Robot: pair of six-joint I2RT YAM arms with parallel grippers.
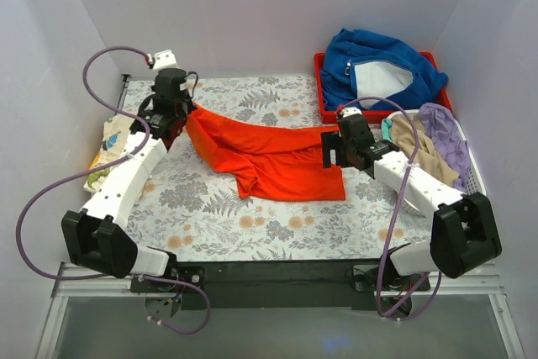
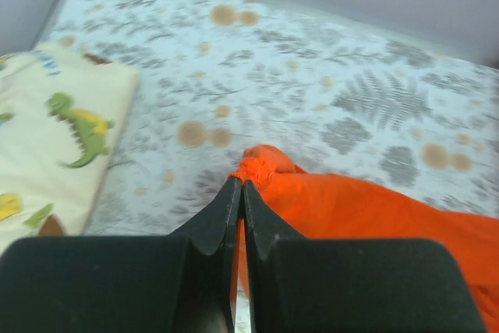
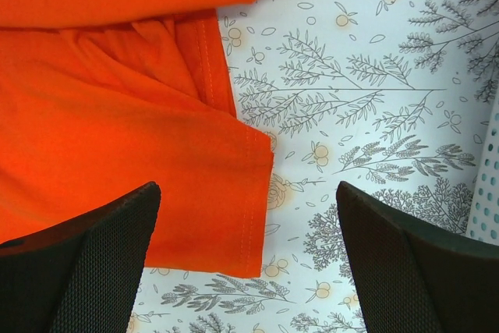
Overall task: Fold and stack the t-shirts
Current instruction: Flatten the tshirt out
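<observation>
Now, my left gripper (image 2: 239, 185): pressed together, pinching a bunched corner of the orange-red t-shirt (image 1: 269, 157) near the table's far left.
My right gripper (image 3: 248, 189): spread wide, gripping nothing, hovering over that shirt's right hem.
Shirt's place: rumpled across the middle of the floral tabletop (image 1: 252, 224), between my two grippers.
Second shirt: the dinosaur t-shirt (image 2: 54, 130) lies folded at the left edge, near my left gripper.

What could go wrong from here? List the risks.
The left gripper pinches only a bunched tip of the orange t-shirt; it may slip out when pulled.
The right gripper is open above the shirt's hem, holding nothing; a one-sided pull could drag and crumple it.
The dinosaur t-shirt lies close by and might get disturbed.
</observation>
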